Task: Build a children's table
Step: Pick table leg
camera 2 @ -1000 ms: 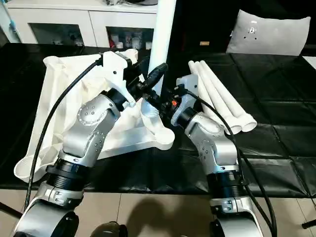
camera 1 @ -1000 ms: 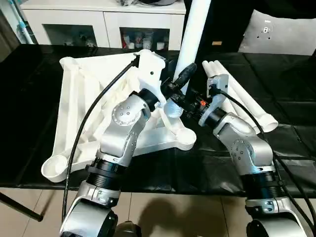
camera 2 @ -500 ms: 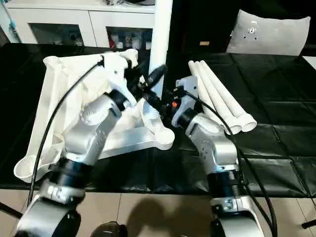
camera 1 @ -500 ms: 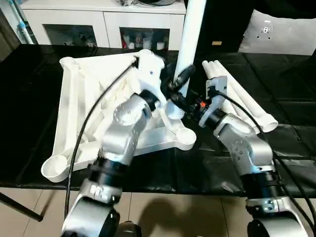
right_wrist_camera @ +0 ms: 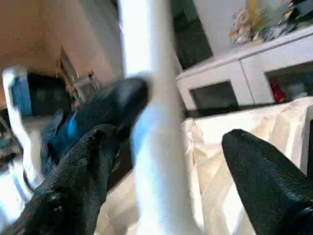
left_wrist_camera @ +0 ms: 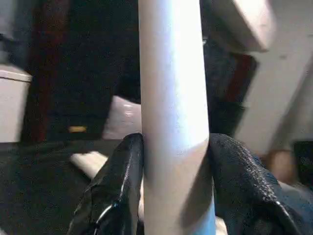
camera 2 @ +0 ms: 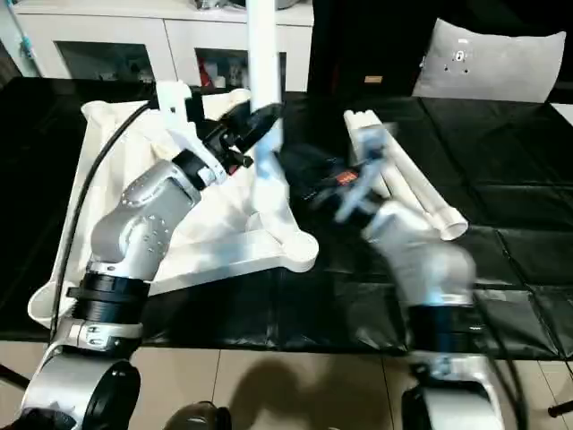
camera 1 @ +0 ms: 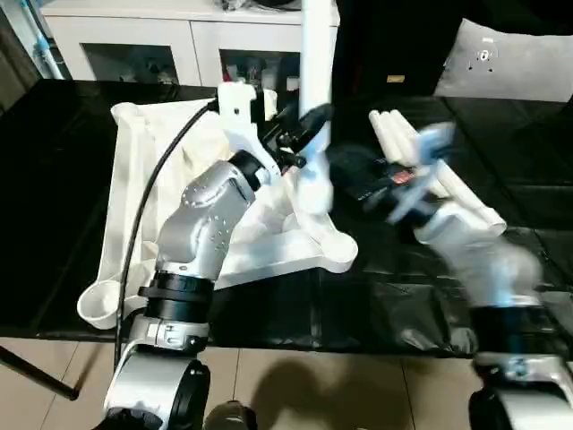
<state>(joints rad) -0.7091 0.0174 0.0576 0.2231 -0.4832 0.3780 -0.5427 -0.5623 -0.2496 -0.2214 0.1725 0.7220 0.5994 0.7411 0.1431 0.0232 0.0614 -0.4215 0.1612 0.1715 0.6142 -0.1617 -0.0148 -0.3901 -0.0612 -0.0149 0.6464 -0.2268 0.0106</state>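
The left gripper (camera 1: 304, 125) is seen from the head views clamped on 1 smooth white tube leg (camera 1: 315, 90), now held upright rather than leaning right as before. The leg's foot is held above the ribbed, upturned table top (camera 1: 143, 179), which lies on the black-sheeted work table (camera 1: 54, 179). The right gripper (camera 1: 358, 175), blurred, has been pulled back. 3 spare legs (camera 1: 430, 175) are lying alongside. In the left wrist view, textured black fingers (left_wrist_camera: 117, 186) are pressed on both sides of the leg. In the right wrist view, the right gripper's fingers (right_wrist_camera: 264, 176) are spread wide apart, clear of the leg.
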